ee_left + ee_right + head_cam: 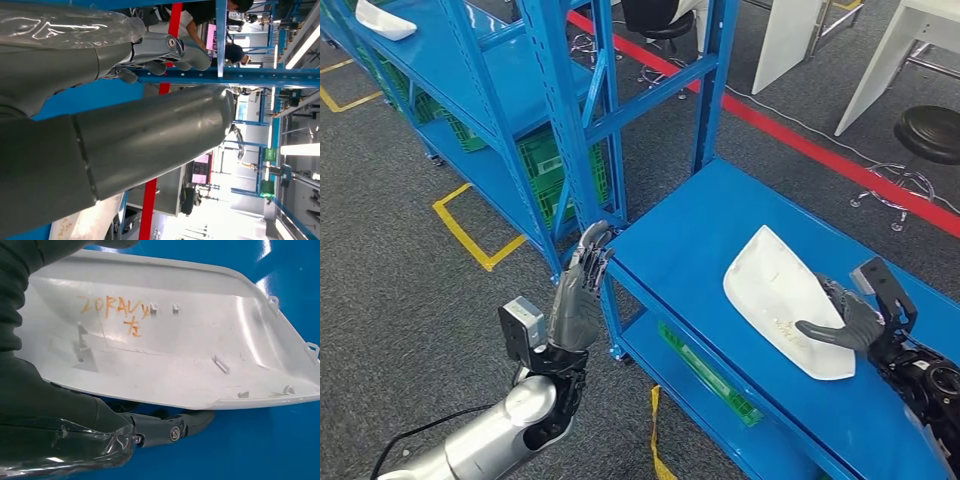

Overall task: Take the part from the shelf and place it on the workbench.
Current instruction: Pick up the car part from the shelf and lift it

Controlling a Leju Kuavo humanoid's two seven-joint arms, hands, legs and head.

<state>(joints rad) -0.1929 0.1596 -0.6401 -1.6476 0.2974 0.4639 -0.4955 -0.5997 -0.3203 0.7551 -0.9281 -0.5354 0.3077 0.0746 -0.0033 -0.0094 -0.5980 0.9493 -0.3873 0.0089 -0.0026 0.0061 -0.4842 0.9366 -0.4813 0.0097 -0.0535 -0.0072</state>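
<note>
Left hand (pixel 579 295): lower centre-left of frame, raised beside the shelf post (pixel 569 130), fingers straight and apart, holding nothing.
Right hand (pixel 852 318): lower right, grips the part's near edge.
Part (pixel 784 300): white shell (orange writing inside), lying on the blue shelf (pixel 682 250), right of centre.

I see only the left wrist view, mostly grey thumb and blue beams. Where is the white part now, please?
Observer: The white part lies on the blue shelf surface, hollow side up.
Operator: Is the right hand on it?
Observer: Yes, the right hand grips its near edge, thumb on top.
Operator: Any marking on the part?
Observer: Orange handwriting on its inner face.
Operator: And my left hand?
Observer: The left hand is raised by the shelf's corner, holding nothing.
</note>
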